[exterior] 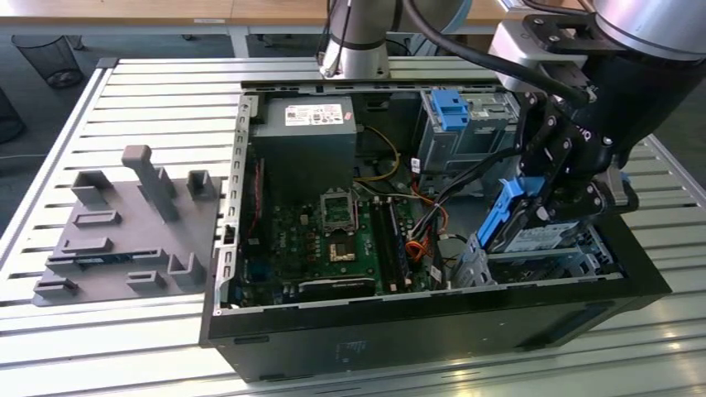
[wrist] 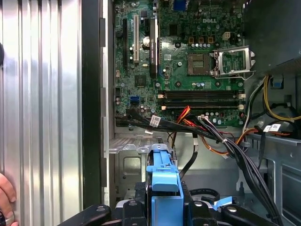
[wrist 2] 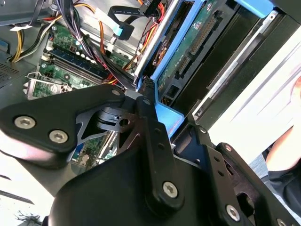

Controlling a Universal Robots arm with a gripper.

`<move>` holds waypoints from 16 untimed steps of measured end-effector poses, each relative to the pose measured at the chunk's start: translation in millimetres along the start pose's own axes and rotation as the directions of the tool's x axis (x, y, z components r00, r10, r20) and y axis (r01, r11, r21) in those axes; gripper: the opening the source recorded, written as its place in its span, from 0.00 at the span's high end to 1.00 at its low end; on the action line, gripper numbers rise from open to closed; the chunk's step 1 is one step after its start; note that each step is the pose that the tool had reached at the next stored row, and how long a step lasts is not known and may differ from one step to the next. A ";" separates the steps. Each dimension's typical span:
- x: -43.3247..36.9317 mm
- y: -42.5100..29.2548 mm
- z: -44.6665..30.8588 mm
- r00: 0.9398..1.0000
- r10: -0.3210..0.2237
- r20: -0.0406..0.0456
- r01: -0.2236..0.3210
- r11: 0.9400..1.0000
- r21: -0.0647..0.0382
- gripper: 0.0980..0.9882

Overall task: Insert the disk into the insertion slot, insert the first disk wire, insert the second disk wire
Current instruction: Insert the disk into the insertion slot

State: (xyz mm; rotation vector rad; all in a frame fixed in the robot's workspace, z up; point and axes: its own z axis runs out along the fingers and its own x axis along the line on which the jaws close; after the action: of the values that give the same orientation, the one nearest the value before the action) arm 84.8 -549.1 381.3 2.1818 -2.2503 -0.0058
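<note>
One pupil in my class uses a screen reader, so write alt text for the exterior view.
The gripper holds the disk tilted over the insertion slot, at the exterior view's right inside an open computer case. The motherboard lies bare beside it; a grey fixture plate sits on the slatted table at the exterior view's left.
</note>
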 end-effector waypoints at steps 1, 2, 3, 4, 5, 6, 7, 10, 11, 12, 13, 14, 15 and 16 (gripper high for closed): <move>0.0 0.0 0.2 1.000 0.000 0.000 0.000 1.000 0.000 0.70; 0.0 0.0 0.5 1.000 0.000 0.000 0.000 1.000 0.000 0.70; 0.0 0.0 0.7 1.000 0.000 0.000 0.000 1.000 0.000 0.70; 0.0 0.0 0.9 1.000 0.000 0.000 0.000 1.000 0.000 0.70; 0.0 0.0 1.1 1.000 0.000 0.000 0.000 1.000 0.000 0.70; 0.0 0.0 1.4 1.000 0.000 0.000 0.000 1.000 0.000 0.70; 0.0 0.0 1.6 1.000 0.000 0.000 0.000 1.000 0.000 0.70; 0.0 0.0 2.2 1.000 0.000 0.000 0.000 1.000 0.000 0.70; 0.0 0.0 2.4 1.000 0.000 0.000 0.000 1.000 0.000 0.70; 0.0 0.0 2.6 1.000 0.000 0.000 0.000 1.000 0.000 0.70; 0.0 0.0 2.8 1.000 0.000 0.000 0.000 1.000 0.000 0.70; 0.0 0.0 3.0 1.000 0.000 0.000 0.000 1.000 0.000 0.70; 0.0 0.0 3.2 1.000 0.000 0.000 0.000 1.000 0.000 0.70; 0.0 0.0 3.4 1.000 0.000 0.000 0.000 1.000 0.000 0.70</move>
State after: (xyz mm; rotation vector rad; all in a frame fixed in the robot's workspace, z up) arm 84.8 -549.1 377.9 2.1819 -2.2503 -0.0058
